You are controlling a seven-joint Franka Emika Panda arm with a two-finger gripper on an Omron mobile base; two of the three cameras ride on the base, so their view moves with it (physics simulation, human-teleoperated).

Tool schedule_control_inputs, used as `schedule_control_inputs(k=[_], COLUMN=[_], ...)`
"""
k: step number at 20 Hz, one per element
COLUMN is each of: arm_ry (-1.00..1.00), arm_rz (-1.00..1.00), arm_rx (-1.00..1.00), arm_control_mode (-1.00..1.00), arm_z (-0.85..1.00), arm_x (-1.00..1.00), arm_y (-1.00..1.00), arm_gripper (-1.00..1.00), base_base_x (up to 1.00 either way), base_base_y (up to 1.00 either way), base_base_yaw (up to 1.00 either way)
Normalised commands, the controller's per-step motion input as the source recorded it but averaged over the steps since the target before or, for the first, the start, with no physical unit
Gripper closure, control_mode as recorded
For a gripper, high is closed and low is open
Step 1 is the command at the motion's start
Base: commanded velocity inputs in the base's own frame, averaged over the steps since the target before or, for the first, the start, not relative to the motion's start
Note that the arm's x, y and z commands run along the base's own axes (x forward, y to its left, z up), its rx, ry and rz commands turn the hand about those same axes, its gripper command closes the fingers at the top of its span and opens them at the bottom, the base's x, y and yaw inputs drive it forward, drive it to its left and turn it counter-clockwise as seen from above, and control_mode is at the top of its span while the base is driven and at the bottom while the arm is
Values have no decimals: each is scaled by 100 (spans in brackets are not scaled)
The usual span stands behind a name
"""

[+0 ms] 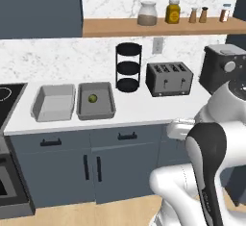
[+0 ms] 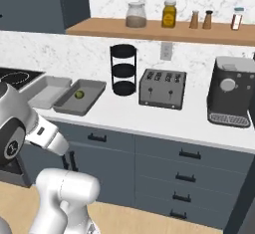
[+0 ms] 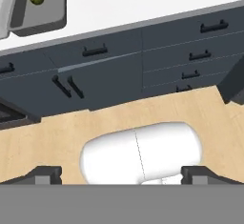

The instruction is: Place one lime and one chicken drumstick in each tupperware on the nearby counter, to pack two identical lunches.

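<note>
One lime packed, my gripper wide open.

My gripper [image 3: 122,174] hangs over the wooden floor in front of the dark cabinets, jaws spread far apart and holding nothing. Past the cabinets is the white counter [image 1: 144,108]. On it I see two grey tupperware boxes touching side by side. The tupperware nearer the black rack [image 1: 129,67] [image 1: 96,100] has one lime [image 1: 92,98] inside. The other tupperware [image 1: 53,102], farther from the rack, has nothing in it. A toaster [image 1: 169,79] sits just past the rack.
</note>
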Motion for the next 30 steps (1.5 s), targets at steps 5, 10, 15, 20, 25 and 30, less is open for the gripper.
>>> schedule_control_inputs(k=[5, 10, 15, 20, 25, 30], arm_ry=[0, 0, 0, 0, 0, 0], arm_rz=[0, 0, 0, 0, 0, 0], arm_rx=[0, 0, 0, 0, 0, 0], arm_control_mode=[100, 100, 100, 100, 100, 100], arm_z=[0, 0, 0, 0, 0, 0], arm_x=[0, 0, 0, 0, 0, 0], arm_y=[0, 0, 0, 0, 0, 0], arm_gripper=[-100, -100, -100, -100, -100, -100], base_base_x=[-100, -79, -26, 5, 31, 79], base_base_y=[-100, -100, -100, -100, -100, -56], base_base_yaw=[-12, -12, -8, -1, 0, 0])
